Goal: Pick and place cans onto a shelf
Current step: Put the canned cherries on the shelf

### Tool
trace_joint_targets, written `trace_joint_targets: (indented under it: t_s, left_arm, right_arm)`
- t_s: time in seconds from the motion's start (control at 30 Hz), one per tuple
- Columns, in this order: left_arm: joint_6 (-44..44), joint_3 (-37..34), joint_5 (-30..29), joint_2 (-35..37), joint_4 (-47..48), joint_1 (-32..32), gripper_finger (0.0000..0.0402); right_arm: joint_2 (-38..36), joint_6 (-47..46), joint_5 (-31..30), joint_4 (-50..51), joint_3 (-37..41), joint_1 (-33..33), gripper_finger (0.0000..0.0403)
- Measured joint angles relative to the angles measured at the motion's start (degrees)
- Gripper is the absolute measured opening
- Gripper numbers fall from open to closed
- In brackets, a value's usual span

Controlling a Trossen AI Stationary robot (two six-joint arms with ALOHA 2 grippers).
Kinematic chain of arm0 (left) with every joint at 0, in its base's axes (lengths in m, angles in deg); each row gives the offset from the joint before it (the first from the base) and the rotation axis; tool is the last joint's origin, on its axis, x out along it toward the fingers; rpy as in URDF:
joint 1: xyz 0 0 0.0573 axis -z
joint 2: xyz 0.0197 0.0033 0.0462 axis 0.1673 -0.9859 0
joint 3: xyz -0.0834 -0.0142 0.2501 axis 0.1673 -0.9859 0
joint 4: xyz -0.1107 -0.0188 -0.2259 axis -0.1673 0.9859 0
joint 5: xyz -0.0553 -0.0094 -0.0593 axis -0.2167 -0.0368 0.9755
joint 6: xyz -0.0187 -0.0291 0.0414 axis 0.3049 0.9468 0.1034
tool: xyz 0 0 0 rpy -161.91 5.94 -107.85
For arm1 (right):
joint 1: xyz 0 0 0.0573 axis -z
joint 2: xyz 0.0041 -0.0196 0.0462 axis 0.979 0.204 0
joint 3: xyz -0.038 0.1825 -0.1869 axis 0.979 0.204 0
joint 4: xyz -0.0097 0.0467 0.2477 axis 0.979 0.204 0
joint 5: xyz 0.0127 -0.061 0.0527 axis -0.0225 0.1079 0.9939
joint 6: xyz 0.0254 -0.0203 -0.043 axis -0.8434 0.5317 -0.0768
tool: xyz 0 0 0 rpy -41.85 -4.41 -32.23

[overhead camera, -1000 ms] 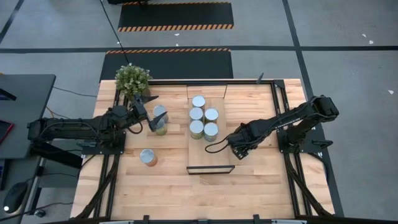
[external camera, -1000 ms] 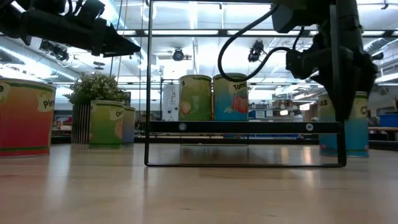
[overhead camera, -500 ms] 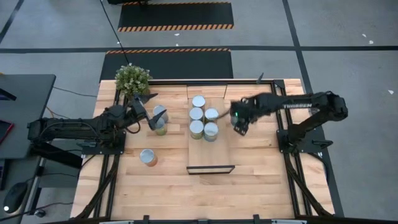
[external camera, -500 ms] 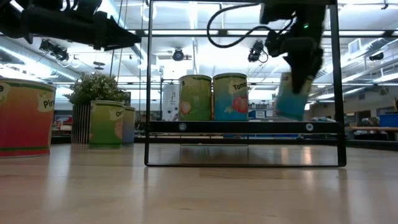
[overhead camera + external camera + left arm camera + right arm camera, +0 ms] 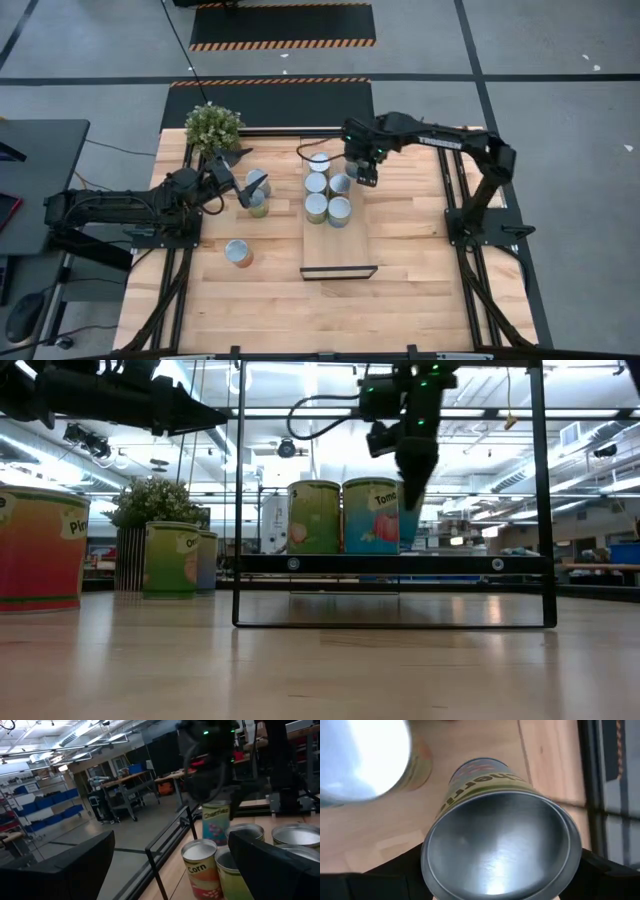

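My right gripper [image 5: 362, 168] is shut on a teal "Cherries" can [image 5: 216, 822] over the far right part of the light-wood shelf [image 5: 340, 245]. In the right wrist view the can's silver top [image 5: 500, 845] fills the lower middle of the picture. Several cans stand upright on the shelf's far half, among them one at its far end [image 5: 319, 163] and one nearer [image 5: 339, 211]. My left gripper [image 5: 240, 172] is open and empty, above and just left of two cans [image 5: 258, 205] standing on the table. Another can [image 5: 238, 252] stands on the table nearer the front. My right gripper pinches the Cherries can between its two fingers, by the wall just under the top rim [image 5: 431, 862]. The fingers come from above, pointing down. The can hangs upright below them [image 5: 409, 525]. Whether its bottom touches the shelf is hidden by the cans in front.
A potted green plant [image 5: 213, 125] stands at the table's far left corner. The shelf's dark metal frame [image 5: 390, 563] stands up from the table. The near half of the shelf board is bare, as is the table to its right.
My right gripper has lifted the teal can clear of the table to the right of the shelf. It has carried it toward the far edge and to the left, over the shelf's far right part. The can tipped on the way and now hangs upright.
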Motion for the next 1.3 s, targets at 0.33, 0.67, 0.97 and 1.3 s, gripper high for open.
trace_joint_targets:
  t_s: [0.33, 0.67, 0.97, 1.3]
  left_arm:
    - [0.0, 0.0, 0.0, 0.0, 0.0, 0.0, 0.0396]
    - [0.2, 0.0, 0.0, 0.0, -0.7, 0.0, 0.0396]
    - [0.3, 0.0, 0.0, 0.0, -0.6, 0.0, 0.0396]
    - [0.0, 0.0, 0.0, 0.0, -0.6, 0.0, 0.0396]
  right_arm:
    - [7.5, 8.4, 1.3, 1.3, -6.5, 0.7, 0.0318]
    - [7.9, 15.6, 7.1, 0.1, -6.5, 0.9, 0.0319]
    - [8.8, 16.7, 6.9, -0.7, -5.9, 0.8, 0.0343]
    - [9.4, 17.2, 2.9, 1.1, -6.5, 0.0, 0.0350]
